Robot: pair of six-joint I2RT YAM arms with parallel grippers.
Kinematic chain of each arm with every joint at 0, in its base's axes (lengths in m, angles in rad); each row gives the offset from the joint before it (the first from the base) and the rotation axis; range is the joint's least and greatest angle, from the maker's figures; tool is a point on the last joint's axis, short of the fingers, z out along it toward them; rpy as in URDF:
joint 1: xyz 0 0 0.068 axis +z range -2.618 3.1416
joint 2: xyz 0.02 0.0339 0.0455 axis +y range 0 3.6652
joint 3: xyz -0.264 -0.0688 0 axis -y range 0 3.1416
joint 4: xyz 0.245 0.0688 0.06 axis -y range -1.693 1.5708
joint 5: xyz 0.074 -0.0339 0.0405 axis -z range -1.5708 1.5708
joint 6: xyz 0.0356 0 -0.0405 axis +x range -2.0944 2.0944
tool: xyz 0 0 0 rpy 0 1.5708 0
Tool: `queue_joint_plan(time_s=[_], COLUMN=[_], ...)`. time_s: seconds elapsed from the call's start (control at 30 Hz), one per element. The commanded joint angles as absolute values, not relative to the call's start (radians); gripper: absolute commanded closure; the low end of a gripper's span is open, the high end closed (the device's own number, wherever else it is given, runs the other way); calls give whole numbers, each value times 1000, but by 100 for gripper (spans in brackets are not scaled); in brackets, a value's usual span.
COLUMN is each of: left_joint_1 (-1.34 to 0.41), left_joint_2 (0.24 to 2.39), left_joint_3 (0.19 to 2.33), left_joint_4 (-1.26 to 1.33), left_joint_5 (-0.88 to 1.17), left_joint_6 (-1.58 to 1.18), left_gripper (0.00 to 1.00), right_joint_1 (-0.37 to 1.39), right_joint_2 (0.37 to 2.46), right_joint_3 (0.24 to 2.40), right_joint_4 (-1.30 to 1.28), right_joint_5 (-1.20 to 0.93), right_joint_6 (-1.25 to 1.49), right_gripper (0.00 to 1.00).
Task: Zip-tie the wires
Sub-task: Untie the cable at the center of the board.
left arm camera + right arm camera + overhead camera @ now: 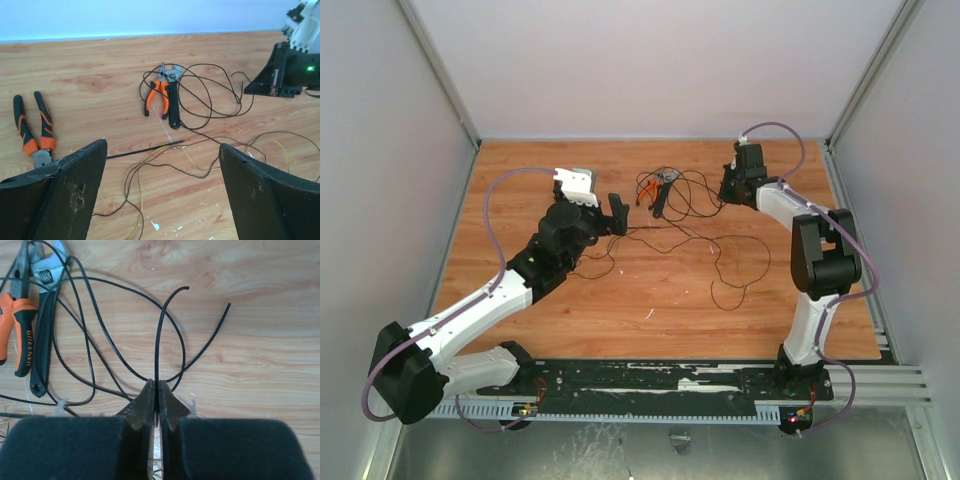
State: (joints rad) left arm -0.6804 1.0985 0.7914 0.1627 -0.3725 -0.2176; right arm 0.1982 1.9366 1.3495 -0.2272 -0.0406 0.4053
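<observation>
- Two claws show: the left claw [162, 148] stands wide apart and holds nothing; the right claw [156, 390] is pressed together on one thin strand of the wires [100, 325].
- These wires look light, soft and floppy, so I think a pull on one strand will drag the other loops along. A good hold is where strands lie close together, just past the right claw's tips.
- The zip tie [145, 150] lies flat on the tabletop [90, 75], just ahead of the left claw, between its two fingers. It looks light, thin and stiff, so one end seems the best spot to pinch.
- Only the right wrist view shows the strand caught in the tips. The left wrist view shows the zip tie plainly, with pliers [32, 130] off to the left claw's left. The top view shows the whole tangle between both claws, but the zip tie is hard to pick out there.
</observation>
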Motion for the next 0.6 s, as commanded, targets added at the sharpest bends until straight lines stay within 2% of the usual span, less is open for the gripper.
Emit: queue_joint_plan(time_s=[0.0,0.17,0.37,0.57], left_joint_1=[-668,-666,-665,-653], left_joint_2=[1089,1092,1092,1102], left_joint_3=[788,791,794,828], left_joint_4=[190,195,196,202], left_joint_5=[-385,-376,-367,-309], left_joint_6=[-215,-221,-225,-241], left_gripper=[2,2,2,2], right_joint_1=[205,204,205,204], right_joint_2=[1815,1717,1692,1640], right_joint_3=[1430,1503,1737,1890], right_joint_4=[-248,-208,-212,-144], right_joint_5=[17,16,8,-114], right_joint_6=[341,260,194,138], right_gripper=[100,100,100,100])
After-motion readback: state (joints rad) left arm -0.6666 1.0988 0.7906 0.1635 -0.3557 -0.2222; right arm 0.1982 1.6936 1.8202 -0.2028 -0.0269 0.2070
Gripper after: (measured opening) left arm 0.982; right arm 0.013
